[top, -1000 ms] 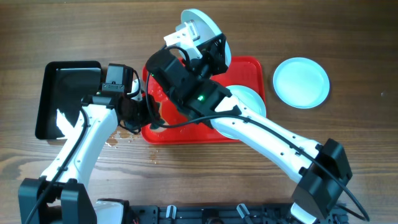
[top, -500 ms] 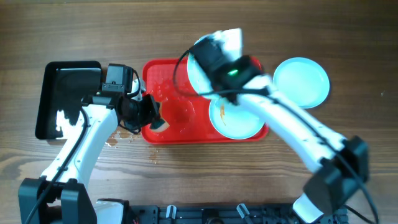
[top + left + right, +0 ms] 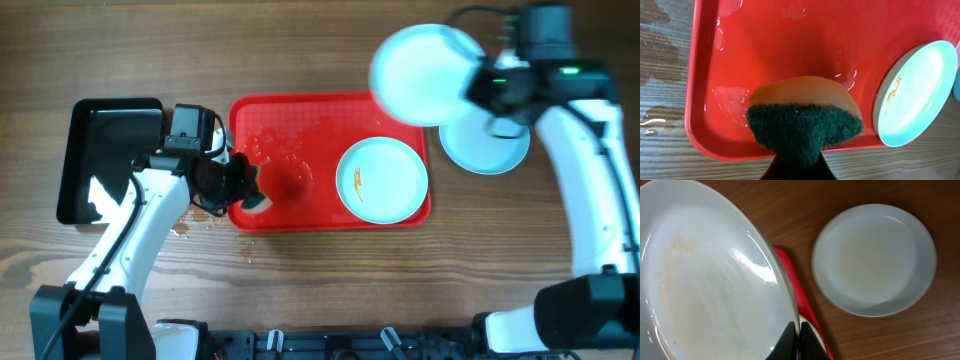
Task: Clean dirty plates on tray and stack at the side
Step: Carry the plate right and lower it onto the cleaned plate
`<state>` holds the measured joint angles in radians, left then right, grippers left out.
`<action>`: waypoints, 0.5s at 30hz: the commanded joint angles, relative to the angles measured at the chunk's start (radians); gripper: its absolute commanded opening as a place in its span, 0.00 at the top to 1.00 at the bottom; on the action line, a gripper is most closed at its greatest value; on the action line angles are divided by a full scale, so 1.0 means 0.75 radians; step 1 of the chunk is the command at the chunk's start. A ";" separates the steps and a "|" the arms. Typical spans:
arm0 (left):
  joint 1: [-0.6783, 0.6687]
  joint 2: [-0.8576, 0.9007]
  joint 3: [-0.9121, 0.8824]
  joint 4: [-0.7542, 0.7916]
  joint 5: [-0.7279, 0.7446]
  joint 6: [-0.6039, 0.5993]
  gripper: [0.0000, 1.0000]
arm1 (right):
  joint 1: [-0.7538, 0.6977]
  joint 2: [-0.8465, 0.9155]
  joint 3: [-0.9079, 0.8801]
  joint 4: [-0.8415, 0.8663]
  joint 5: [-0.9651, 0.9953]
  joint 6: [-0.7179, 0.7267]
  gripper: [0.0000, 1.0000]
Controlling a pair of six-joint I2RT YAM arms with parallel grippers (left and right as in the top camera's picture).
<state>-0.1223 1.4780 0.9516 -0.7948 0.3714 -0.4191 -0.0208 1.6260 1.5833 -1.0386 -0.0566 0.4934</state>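
While the right claw (image 3: 797,336) pinches the rim of a clean-looking plate (image 3: 715,280), held nearly flat, the bare plate (image 3: 875,260) on the bench (image 3: 300,290) lies almost under that claw, on the side away from the tray (image 3: 300,110). The left claw (image 3: 795,170), nearer the smeared plate (image 3: 382,180), clamps a sponge (image 3: 805,120).

One plate (image 3: 382,180) lies in the tray's (image 3: 300,112) right half, a second plate (image 3: 490,155) on the tabletop (image 3: 300,50) just right of it, a smaller tray (image 3: 75,150) left.
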 commanded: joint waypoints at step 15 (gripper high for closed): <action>0.009 -0.004 -0.069 0.113 -0.002 -0.010 0.96 | -0.465 0.030 -0.541 0.429 0.049 0.114 0.96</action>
<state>-0.1223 1.4780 0.9062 -0.7136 0.3714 -0.4236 -0.3527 1.6279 1.2182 -0.7624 -0.1394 0.5293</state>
